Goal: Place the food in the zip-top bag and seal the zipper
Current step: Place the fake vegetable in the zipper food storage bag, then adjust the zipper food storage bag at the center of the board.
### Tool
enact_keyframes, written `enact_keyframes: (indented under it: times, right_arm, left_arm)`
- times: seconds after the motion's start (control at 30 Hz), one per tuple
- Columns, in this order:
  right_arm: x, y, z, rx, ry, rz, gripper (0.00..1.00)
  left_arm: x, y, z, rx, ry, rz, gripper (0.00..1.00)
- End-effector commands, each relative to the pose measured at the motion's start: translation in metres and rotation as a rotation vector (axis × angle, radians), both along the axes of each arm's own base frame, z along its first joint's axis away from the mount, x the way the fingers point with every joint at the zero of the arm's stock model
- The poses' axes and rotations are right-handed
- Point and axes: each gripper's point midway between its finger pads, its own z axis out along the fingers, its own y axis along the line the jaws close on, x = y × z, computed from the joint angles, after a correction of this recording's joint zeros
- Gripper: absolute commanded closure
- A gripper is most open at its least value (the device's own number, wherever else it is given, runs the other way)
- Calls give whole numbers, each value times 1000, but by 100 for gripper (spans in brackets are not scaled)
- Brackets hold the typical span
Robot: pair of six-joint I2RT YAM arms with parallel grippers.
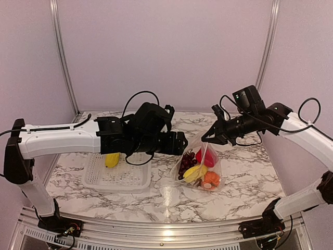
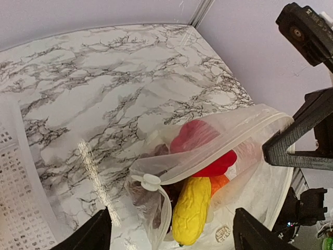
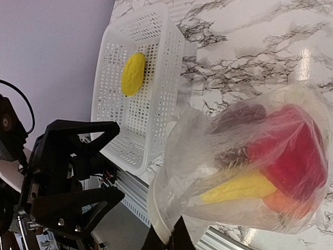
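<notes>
1. Standing wide with nothing between its fingers, the left claw (image 1: 182,143) hovered just left of the bag (image 1: 202,167), aimed at its mouth.
2. The right claw (image 1: 205,139) was pinched tight on the bag's top edge. It held the mouth up and open toward the left claw, while the bag's bottom sat on the bench (image 1: 244,187).
3. The zipper (image 2: 223,145) ran as a pale strip along the mouth, its lips apart and unsealed.
4. Heaped together inside the bag were the pepper (image 1: 207,156), the grapes (image 1: 186,161), a yellow fruit (image 1: 193,173) and an orange one (image 1: 210,178).
5. One loose piece (image 1: 112,159), also yellow, lay outside the bag in the basket (image 1: 117,186). It was well to the left of the left claw, back toward that arm's base, and partly hidden under the forearm in the top view.
6. Its long axis seemed to run roughly from the near edge toward the back wall, slightly tilted.
7. The left arm was clearly the nearer one, and the right was busy holding the bag.
8. To reach the piece, the left claw would probably have to draw back and tip down over the low basket wall. Only that wall and its own forearm looked to be in the way.
</notes>
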Motion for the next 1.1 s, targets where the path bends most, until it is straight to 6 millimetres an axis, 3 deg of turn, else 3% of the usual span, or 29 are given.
enact_keyframes:
  times: [0.0,0.13,0.3,0.37,0.43,0.5,0.57,0.67,0.73,0.8,0.83,0.9,1.0,1.07]
  right_arm:
    - [3,0,16,51,-42,-9,100]
    - [2,1,12,54,-33,-1,100]
    - [0,1,11,55,-31,5,100]
    - [-1,1,10,51,-29,8,100]
    - [-1,0,9,45,-32,8,100]
    - [-1,-2,8,29,-38,1,100]
    - [1,-8,2,-19,-49,-10,100]
    - [7,-26,-7,-152,-64,-46,100]
    - [11,-38,-9,-231,-74,-70,100]
    - [13,-46,-6,-277,-92,-87,100]
    - [13,-50,-4,-296,-100,-95,100]
    - [15,-51,1,-304,-121,-92,100]
    - [16,-43,12,-256,-145,-76,100]
    - [17,-38,12,-235,-141,-65,100]
  left_arm:
    - [-32,19,-72,186,222,-63,26]
    - [-43,17,-99,180,308,-71,35]
    - [-31,17,-121,225,324,-11,41]
    - [-26,9,-129,227,343,-26,51]
    - [-23,2,-131,230,350,-44,69]
    - [-21,-8,-123,210,339,-71,86]
    - [-18,-16,-99,170,313,-84,96]
    - [-12,-25,-37,62,242,-85,100]
    - [-1,-14,6,2,159,-14,99]
    - [8,3,32,-66,95,76,98]
    - [11,8,36,-106,74,101,99]
    - [16,7,18,-122,98,105,99]
    - [19,-8,-15,-47,175,58,99]
    - [20,-19,-22,-45,187,34,97]
